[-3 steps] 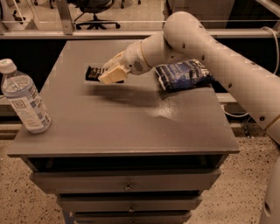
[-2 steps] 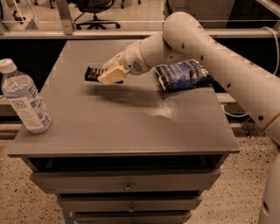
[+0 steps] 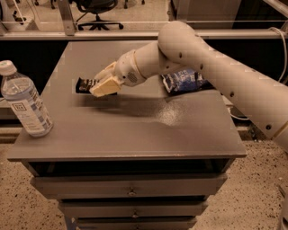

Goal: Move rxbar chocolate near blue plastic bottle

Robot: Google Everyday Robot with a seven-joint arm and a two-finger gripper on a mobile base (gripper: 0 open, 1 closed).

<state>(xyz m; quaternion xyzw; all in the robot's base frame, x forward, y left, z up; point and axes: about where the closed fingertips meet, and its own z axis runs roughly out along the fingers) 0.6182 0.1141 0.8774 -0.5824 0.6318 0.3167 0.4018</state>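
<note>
The rxbar chocolate (image 3: 84,84), a small flat bar in a black wrapper, is held above the left middle of the grey tabletop. My gripper (image 3: 100,84) is shut on its right end, with the cream fingers (image 3: 104,87) covering part of it. The blue plastic bottle (image 3: 24,101), clear with a white cap and white-and-blue label, stands upright at the table's front left corner. The bar is up and to the right of the bottle, well apart from it.
A crinkled blue snack bag (image 3: 182,81) lies at the table's right, partly behind my arm (image 3: 211,67). The grey table (image 3: 135,134) has drawers below its front edge. An office chair (image 3: 92,9) stands on the floor behind.
My gripper has carried the bar a little to the left and toward the front, nearer the bottle. The bottle and the snack bag have not moved.
</note>
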